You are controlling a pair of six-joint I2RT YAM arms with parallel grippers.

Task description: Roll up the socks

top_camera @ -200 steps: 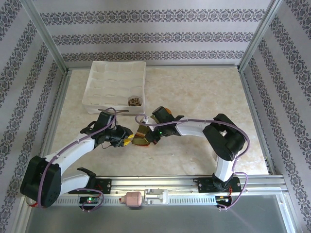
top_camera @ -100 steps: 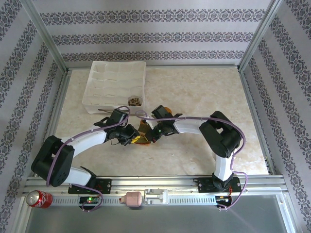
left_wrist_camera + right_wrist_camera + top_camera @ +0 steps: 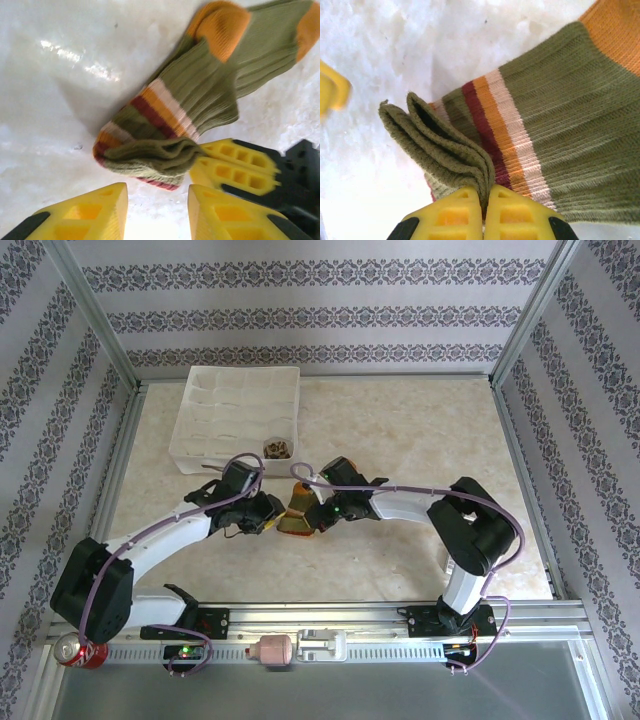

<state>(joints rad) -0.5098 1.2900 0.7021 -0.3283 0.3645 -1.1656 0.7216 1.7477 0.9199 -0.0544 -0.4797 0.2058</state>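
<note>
The olive-green sock [image 3: 296, 510] with orange toe and orange-white stripes lies mid-table, its cuff end folded over. In the left wrist view the sock [image 3: 190, 95] sits just ahead of my left gripper [image 3: 157, 202], whose yellow fingers [image 3: 85, 215] stand apart with nothing between them. My right gripper [image 3: 484, 196] is shut on the folded cuff of the sock [image 3: 550, 135]. From above, the left gripper [image 3: 268, 523] and right gripper [image 3: 310, 523] face each other across the sock. A brown-and-beige sock [image 3: 277, 449] sits bundled in a tray compartment.
A white compartment tray [image 3: 200, 430] stands at the back left of the marble table. A red can [image 3: 72, 649] and a pink-white bottle [image 3: 272, 649] lie on the front rail. Aluminium frame posts and patterned walls enclose the space.
My left gripper came in toward the sock's cuff, narrowed, then widened again and now sits just short of it. The right gripper kept its hold on the cuff.
</note>
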